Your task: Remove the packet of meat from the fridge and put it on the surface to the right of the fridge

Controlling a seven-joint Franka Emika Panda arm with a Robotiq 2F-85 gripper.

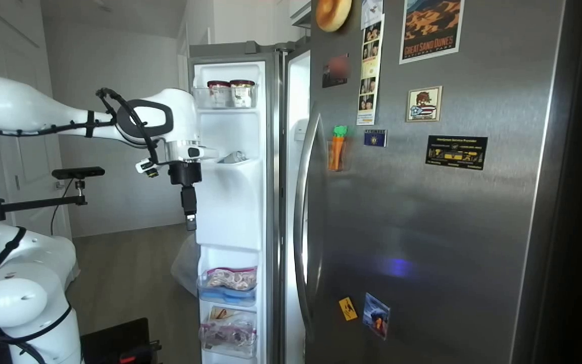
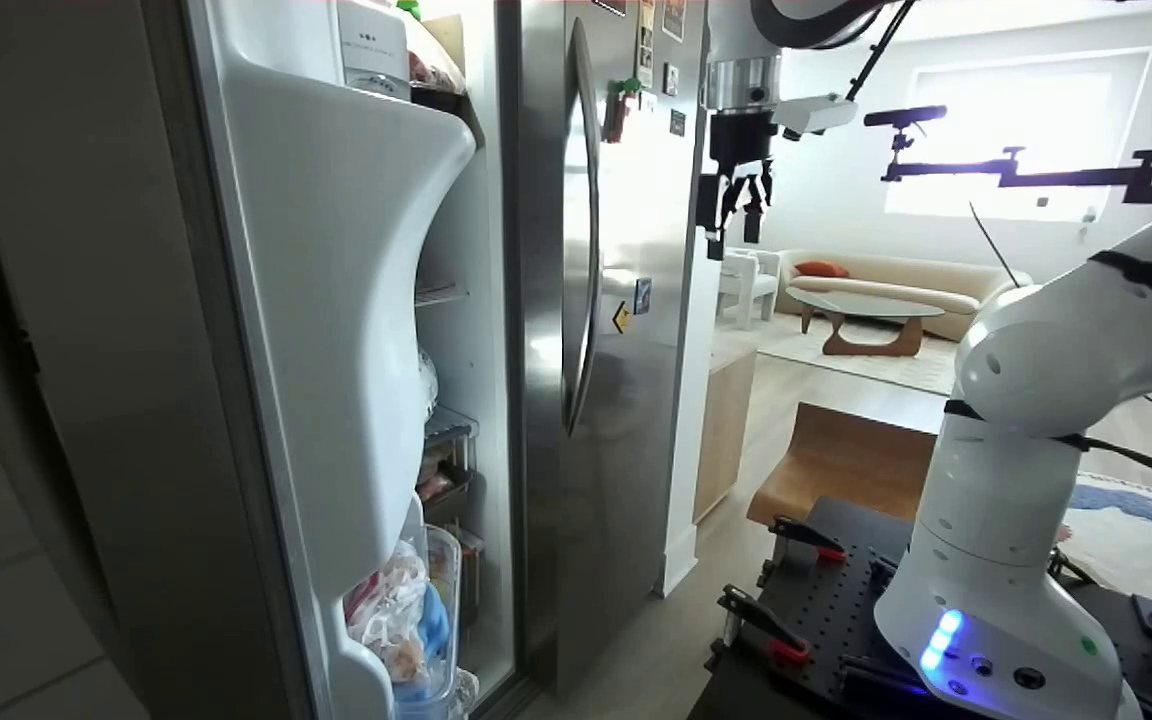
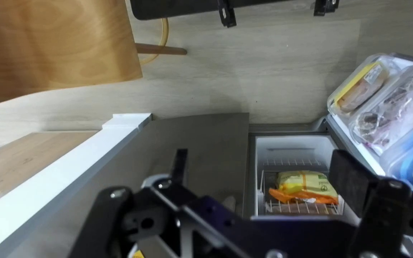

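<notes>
The stainless-steel fridge [image 1: 447, 217] shows in both exterior views [image 2: 616, 470], its narrow side open. The wrist view looks down into its white interior [image 3: 281, 143]. My gripper [image 3: 265, 168] is open with nothing between its fingers. It hangs pointing down in front of the fridge, also in both exterior views [image 1: 190, 222] [image 2: 734, 235]. I cannot make out the knotted packet of meat for certain. A pale bag with dark reddish contents [image 2: 439, 58] sits on the upper fridge shelf, partly hidden; I cannot tell whether it is the packet.
The open fridge door [image 1: 228, 202] has bins with clear plastic bags [image 1: 233, 278] [image 2: 396, 610]. A yellow-orange package [image 3: 305, 184] lies in a wire basket. A long handle [image 1: 301, 217] juts from the closed door. A wooden cabinet [image 2: 726, 430] and brown chair [image 2: 851, 465] stand beyond the fridge.
</notes>
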